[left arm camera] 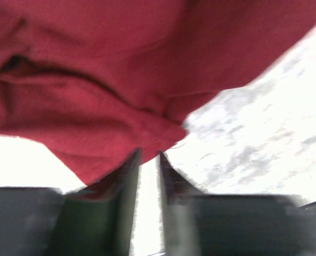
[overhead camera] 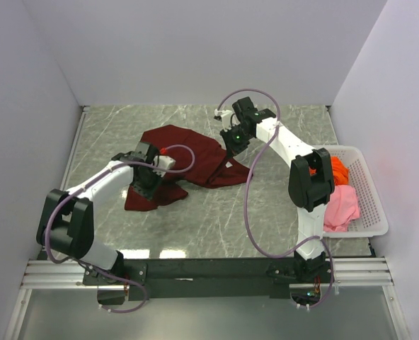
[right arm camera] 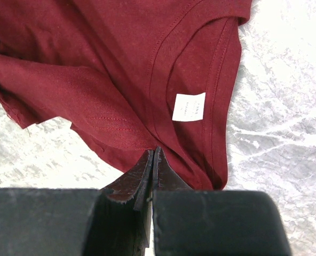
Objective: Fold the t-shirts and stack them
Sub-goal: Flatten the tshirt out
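The dark maroon t-shirt lies crumpled in the middle of the table. My left gripper is low at its left part. In the left wrist view, which is blurred, its jaws stand a narrow slit apart with their tips at the cloth's edge; whether they pinch it does not show. My right gripper is at the shirt's right side. Its fingers are pressed shut, tips over the shirt's edge just below the collar and its white label. An orange t-shirt and a pink t-shirt lie in the basket.
A white perforated basket sits at the table's right edge beside the right arm. Grey walls close in the marbled table on the left, back and right. The arms' cables loop over the table.
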Motion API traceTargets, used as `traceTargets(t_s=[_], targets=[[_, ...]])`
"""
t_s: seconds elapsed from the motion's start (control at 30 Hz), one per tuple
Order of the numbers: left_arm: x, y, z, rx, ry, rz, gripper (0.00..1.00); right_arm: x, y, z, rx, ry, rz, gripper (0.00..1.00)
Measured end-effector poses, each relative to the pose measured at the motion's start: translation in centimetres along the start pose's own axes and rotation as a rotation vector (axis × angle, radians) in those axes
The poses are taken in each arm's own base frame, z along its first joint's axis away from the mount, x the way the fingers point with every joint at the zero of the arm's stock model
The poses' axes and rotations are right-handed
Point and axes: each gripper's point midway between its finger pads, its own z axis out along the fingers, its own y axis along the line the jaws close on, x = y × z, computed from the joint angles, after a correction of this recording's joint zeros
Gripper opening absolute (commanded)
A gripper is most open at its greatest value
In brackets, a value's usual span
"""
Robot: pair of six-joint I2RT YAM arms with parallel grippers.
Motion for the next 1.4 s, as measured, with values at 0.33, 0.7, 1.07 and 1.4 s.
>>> traceTargets(t_s=[0.33,0.7,1.07,1.4], targets=[[0.0,-3.4,1.2,0.036,0.057,0.066,0.47,0.9,-0.1,0.4,-0.002,0.017,0.009,0.00],[1.6,-1.8,3.0,-0.065,0.153,0.051,0.27,1.1,-0.2,0.5,0.001,0.019,0.011,0.00],[2.0,0.1,2.3,-0.094,0.143,0.013,0.01,1.2,-0.7,0.4,0.007,0.017,0.013,0.00],[-3.1,6.3,-5.8,-0.131,-0.065,-0.058,0.00,-0.1,-1.3,-3.0,0.053,-0.048,-0.026,0.00]])
